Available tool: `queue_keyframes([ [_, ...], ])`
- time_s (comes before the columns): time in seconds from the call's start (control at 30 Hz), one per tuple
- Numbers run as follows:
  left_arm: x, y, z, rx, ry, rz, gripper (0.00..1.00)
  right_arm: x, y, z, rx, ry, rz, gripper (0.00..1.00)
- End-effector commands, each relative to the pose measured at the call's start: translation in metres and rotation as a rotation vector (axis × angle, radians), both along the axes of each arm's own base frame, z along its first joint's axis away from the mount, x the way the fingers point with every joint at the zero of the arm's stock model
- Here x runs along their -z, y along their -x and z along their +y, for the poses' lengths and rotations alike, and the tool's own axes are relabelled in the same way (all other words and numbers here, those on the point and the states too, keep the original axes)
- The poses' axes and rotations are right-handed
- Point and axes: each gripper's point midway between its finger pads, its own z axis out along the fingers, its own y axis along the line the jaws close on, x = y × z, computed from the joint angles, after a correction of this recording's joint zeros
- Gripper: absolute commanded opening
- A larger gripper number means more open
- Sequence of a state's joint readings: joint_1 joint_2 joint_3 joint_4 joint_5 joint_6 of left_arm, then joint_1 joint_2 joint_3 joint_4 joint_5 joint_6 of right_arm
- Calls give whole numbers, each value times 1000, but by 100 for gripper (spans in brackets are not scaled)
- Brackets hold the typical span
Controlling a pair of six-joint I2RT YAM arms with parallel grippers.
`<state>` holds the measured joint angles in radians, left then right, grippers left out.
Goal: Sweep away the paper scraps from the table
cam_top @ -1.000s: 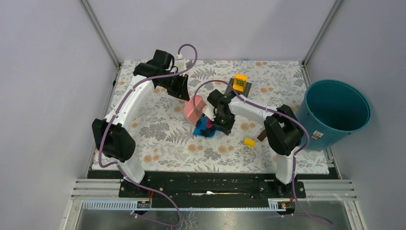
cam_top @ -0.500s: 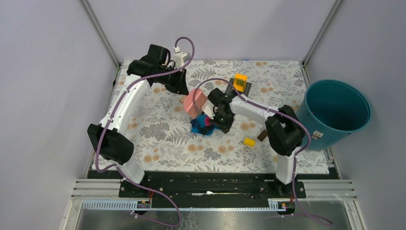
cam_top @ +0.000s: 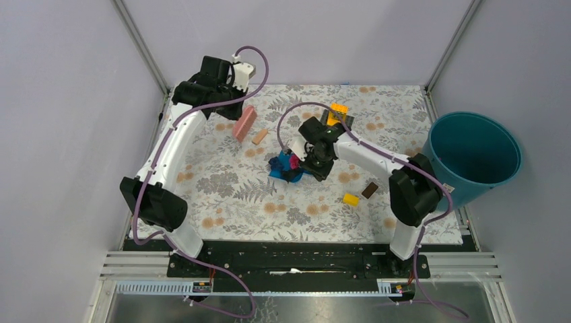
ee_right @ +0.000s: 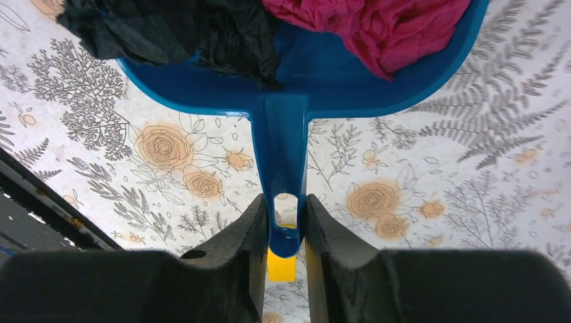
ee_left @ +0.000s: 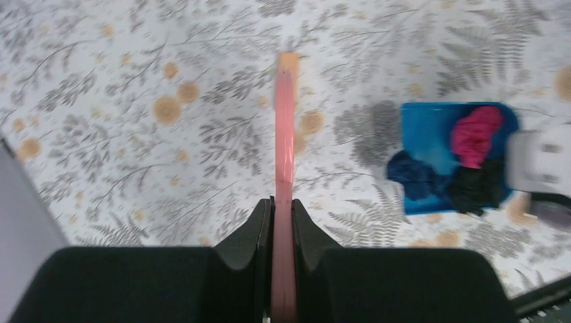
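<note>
My left gripper [ee_left: 283, 205] is shut on a flat pink brush [ee_left: 285, 128], seen edge-on, held over the table [ee_left: 135, 155]. In the top view the left gripper [cam_top: 236, 114] and brush [cam_top: 244, 124] are left of centre, toward the back. My right gripper [ee_right: 283, 210] is shut on the handle of a blue dustpan [ee_right: 283, 141]. The dustpan holds paper scraps: a magenta wad [ee_right: 377, 20] and a black wad [ee_right: 182, 27]. The left wrist view also shows a dark blue wad [ee_left: 412, 175] at the pan's edge. In the top view the dustpan [cam_top: 283, 175] lies mid-table beside the right gripper [cam_top: 311, 160].
A wooden block [cam_top: 260, 136] lies right of the brush. A yellow block [cam_top: 351, 199] and a brown block [cam_top: 370, 190] lie front right. A yellow piece on a dark plate [cam_top: 337, 114] sits at the back. A teal bucket [cam_top: 471, 155] stands on the table at its right edge.
My left arm has swung the pink brush away from the dustpan, back and to the left, uncovering the wooden block. The right arm still holds the dustpan and has shifted slightly.
</note>
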<state>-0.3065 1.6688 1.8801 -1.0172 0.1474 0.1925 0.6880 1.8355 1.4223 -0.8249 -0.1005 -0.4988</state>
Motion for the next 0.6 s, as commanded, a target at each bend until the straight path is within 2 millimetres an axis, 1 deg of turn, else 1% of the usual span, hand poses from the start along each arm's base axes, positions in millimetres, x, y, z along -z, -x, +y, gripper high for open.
queue_keyframes([
  [0.0, -4, -11, 39, -153, -100, -85, 0, -47, -9, 1, 4, -108, -101, 0],
  [0.13, 25, -2, 37, -148, -94, -9, 0, -78, -11, -3, 41, -153, -119, 0],
  [0.2, 33, -3, 39, -151, -109, 2, 0, -92, -13, -6, 64, -158, -118, 0],
  [0.27, 34, -6, 45, -175, -123, -5, 0, -111, -27, -5, 82, -193, -167, 0],
  [0.33, 32, -10, 49, -199, -113, -10, 0, -121, -20, -18, 147, -187, -122, 0],
  [0.47, 30, -10, 49, -202, -82, -3, 0, -145, -32, -44, 258, -211, -140, 0],
  [0.57, 31, -8, 44, -186, -62, 6, 0, -162, -41, -69, 356, -206, -168, 0],
])
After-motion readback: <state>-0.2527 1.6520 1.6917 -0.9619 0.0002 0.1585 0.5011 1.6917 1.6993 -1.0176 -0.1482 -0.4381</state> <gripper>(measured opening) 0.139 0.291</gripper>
